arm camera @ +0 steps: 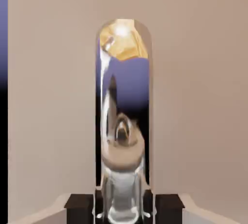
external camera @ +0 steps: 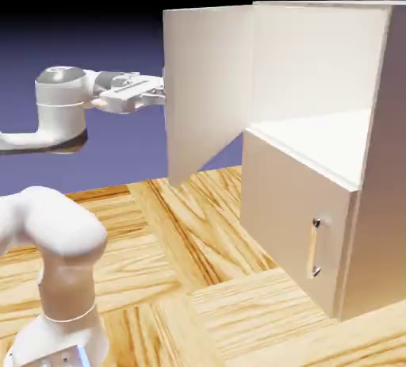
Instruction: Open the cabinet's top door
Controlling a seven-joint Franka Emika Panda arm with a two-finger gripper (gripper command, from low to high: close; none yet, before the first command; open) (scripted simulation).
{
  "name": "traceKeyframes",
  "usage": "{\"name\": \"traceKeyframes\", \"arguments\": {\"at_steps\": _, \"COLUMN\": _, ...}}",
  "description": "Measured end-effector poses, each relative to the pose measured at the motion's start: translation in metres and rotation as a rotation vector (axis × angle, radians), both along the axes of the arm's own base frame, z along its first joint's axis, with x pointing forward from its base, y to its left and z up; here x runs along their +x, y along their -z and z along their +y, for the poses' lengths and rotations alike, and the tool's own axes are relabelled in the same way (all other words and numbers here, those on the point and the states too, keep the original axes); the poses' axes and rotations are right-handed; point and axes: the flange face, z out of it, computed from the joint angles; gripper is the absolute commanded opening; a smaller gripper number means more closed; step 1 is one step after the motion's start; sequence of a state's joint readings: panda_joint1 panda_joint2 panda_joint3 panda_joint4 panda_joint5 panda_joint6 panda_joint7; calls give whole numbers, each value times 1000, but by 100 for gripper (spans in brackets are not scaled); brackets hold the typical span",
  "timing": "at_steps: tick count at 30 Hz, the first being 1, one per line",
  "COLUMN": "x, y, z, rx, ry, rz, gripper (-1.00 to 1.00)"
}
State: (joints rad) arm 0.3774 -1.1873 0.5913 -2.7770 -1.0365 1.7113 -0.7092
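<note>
The pale beige cabinet point(external camera: 373, 159) stands at the exterior view's right. Its top door point(external camera: 208, 88) is swung wide open toward the arm, leaving the upper compartment bare. My gripper point(external camera: 161, 90) reaches the door's outer face from the left, where the handle is hidden behind the panel. In the hand view the shiny silver bar handle point(arm camera: 124, 116) runs upright through the middle and down between my dark fingertips point(arm camera: 80, 203), with the gripper point(arm camera: 124, 207) shut on it. Beige door panel point(arm camera: 198, 97) fills the background there.
The shorter lower panel point(external camera: 289, 215) is closed, with its yellowish handle point(external camera: 315, 248) near the right edge. The arm's base point(external camera: 59, 278) stands at lower left on the wooden table point(external camera: 206, 278). The open door's edge hangs over the table between arm and cabinet.
</note>
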Motion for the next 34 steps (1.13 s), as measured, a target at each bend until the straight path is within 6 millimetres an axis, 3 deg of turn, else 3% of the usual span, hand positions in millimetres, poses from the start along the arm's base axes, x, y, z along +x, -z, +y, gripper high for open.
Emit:
{"name": "traceKeyframes", "arguments": {"at_steps": 8, "x": -24, "y": 0, "z": 79, "rx": 0, "ry": 182, "rz": 0, "gripper": -100}}
{"name": "traceKeyframes", "arguments": {"at_steps": 15, "x": -33, "y": 0, "z": 147, "rx": 0, "ry": 336, "rz": 0, "gripper": -100}}
{"name": "traceKeyframes", "arguments": {"at_steps": 34, "x": -18, "y": 0, "z": 292, "rx": 0, "ry": 659, "rz": 0, "gripper": -100}}
